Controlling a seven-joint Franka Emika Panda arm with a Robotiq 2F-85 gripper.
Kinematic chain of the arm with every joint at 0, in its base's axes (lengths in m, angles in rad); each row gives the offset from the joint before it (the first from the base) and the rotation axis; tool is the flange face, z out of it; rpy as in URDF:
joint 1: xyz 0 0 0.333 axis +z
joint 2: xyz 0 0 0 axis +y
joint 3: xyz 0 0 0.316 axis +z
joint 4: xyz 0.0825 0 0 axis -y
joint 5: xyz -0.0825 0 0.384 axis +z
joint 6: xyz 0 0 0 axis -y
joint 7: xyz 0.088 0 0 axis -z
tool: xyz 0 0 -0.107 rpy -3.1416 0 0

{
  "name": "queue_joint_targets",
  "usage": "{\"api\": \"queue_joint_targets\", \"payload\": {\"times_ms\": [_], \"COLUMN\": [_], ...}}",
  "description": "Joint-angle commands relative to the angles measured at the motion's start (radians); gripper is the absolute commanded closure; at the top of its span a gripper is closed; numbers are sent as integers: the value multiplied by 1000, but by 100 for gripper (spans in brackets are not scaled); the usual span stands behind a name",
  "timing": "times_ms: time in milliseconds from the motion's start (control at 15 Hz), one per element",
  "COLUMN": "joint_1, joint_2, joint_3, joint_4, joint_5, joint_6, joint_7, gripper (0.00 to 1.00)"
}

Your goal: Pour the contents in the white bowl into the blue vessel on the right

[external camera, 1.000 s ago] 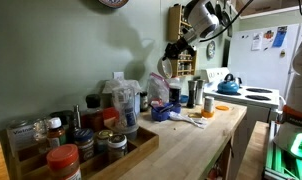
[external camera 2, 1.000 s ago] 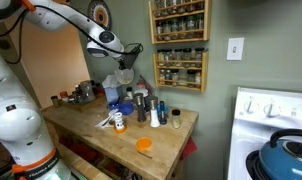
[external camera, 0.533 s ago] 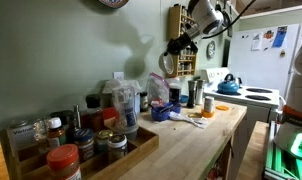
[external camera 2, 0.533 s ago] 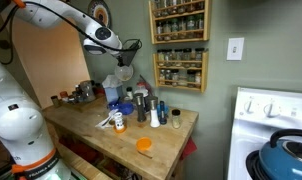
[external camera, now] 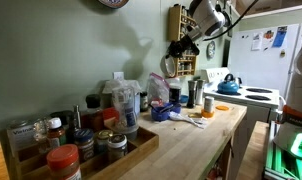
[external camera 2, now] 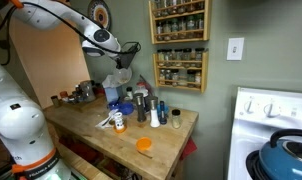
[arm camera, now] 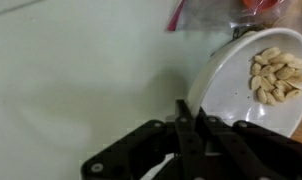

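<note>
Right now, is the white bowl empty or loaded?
Loaded: the wrist view shows pale pieces heaped inside the white bowl, which the end effector grips by its rim.

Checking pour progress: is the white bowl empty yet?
No, in the wrist view pale kernels lie piled inside the tilted white bowl.

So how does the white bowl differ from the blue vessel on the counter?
The white bowl is up in the air, held at its rim by the shut gripper; the blue vessel sits on the wooden counter. The white bowl is tilted and holds pale nuts; the blue vessel's contents cannot be seen. Both are small.
</note>
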Motion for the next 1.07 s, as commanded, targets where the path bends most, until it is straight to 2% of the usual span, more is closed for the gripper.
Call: {"api": "queue_joint_targets", "payload": {"times_ms": [0,67,267,533,733,1000], "joint_1": [1,2,11,9,5,3], "joint_2": [0,0,-13,-40,-66,-121], "joint_3": [-1,-2,-17,-20,-24,-36], "joint_4": [-1,-1,15,41,55,67], "joint_5": [0,0,95,151,155,100], "joint_6": [0,0,-19,-6,-14,-36], "joint_7": [0,0,-53,-45,-44,-35], "gripper": [93,98,98,98,98,98]}}
